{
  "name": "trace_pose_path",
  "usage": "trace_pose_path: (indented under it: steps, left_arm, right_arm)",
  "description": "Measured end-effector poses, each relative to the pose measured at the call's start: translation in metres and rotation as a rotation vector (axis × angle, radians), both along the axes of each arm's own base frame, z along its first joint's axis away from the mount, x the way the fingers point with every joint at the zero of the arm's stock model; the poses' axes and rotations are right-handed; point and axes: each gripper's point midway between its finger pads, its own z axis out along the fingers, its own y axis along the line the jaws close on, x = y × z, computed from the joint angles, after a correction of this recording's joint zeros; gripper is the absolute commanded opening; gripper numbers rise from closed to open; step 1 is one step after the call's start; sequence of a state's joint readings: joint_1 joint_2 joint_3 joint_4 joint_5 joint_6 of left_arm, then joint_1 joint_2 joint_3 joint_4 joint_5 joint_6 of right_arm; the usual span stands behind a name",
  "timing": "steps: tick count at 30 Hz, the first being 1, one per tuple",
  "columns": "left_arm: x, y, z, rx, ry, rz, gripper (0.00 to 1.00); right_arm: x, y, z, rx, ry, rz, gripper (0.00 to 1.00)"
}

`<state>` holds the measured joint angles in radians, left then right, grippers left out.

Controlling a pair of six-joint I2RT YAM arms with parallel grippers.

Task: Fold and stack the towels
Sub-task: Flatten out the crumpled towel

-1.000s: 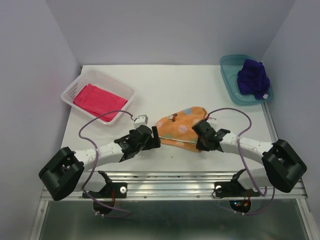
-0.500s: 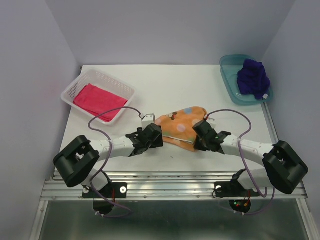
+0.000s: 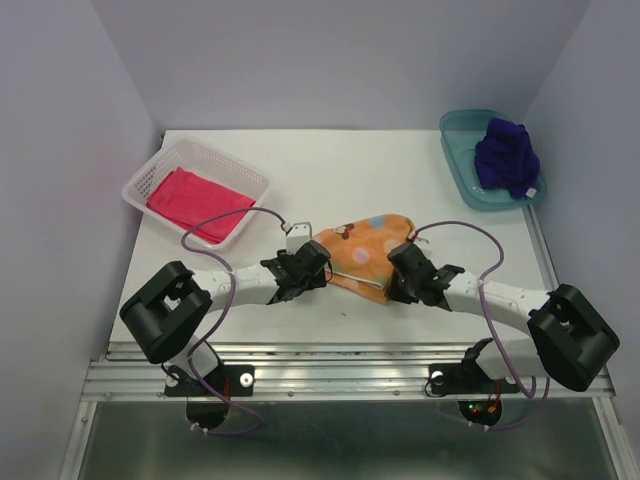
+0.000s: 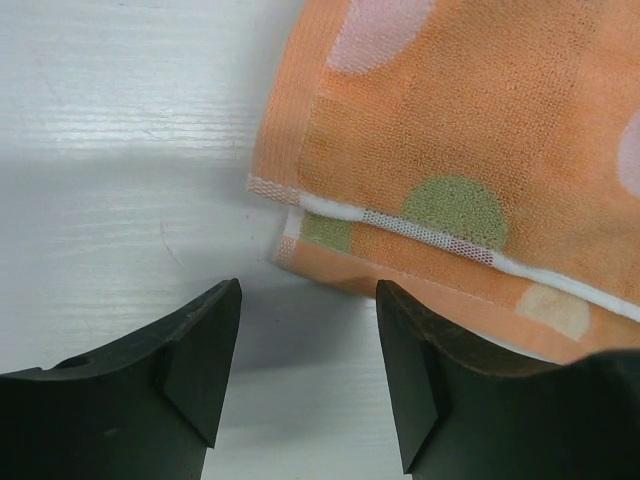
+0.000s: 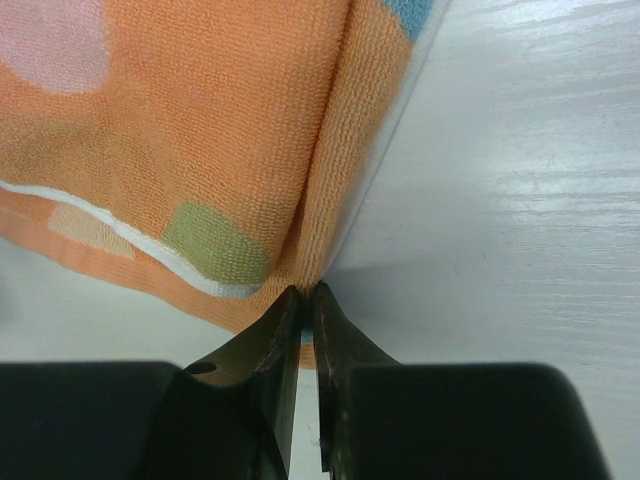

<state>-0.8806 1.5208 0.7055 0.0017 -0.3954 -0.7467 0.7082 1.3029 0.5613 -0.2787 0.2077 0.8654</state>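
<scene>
The orange polka-dot towel (image 3: 362, 252) lies folded over on the table's middle. My right gripper (image 3: 392, 287) is shut on its near right edge, and the right wrist view shows the orange cloth (image 5: 200, 150) pinched between the jaws. My left gripper (image 3: 318, 272) is open at the towel's near left corner; in the left wrist view the corner (image 4: 300, 225) lies just ahead of the gap, untouched. The pink-red towel (image 3: 198, 200) lies folded in the white basket (image 3: 150, 173). The dark purple-blue towel (image 3: 506, 156) sits bunched in the teal tray (image 3: 462, 158).
The basket stands at the left rear and the tray at the right rear corner. Both arms' purple cables (image 3: 215, 225) loop above the table near the towel. Grey walls close in the left, back and right sides.
My left arm has kept its gripper at the orange towel's left corner and partly closed it. The right gripper has stayed shut on the towel, shifting slightly left.
</scene>
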Motion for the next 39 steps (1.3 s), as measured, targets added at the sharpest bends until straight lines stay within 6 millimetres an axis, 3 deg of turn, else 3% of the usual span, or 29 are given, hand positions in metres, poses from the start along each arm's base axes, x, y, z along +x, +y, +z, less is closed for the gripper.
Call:
trace_pose_path:
  steps: [18,39]
  left_arm:
    - [0.009,0.009,0.008,-0.034,0.000,0.038,0.67]
    - [0.021,0.004,-0.002,-0.006,-0.007,0.033,0.52]
  right_arm:
    - [-0.002,-0.001,0.000,0.002,0.003,-0.001,0.13]
    - [-0.004,-0.002,0.000,0.005,0.003,-0.004,0.13]
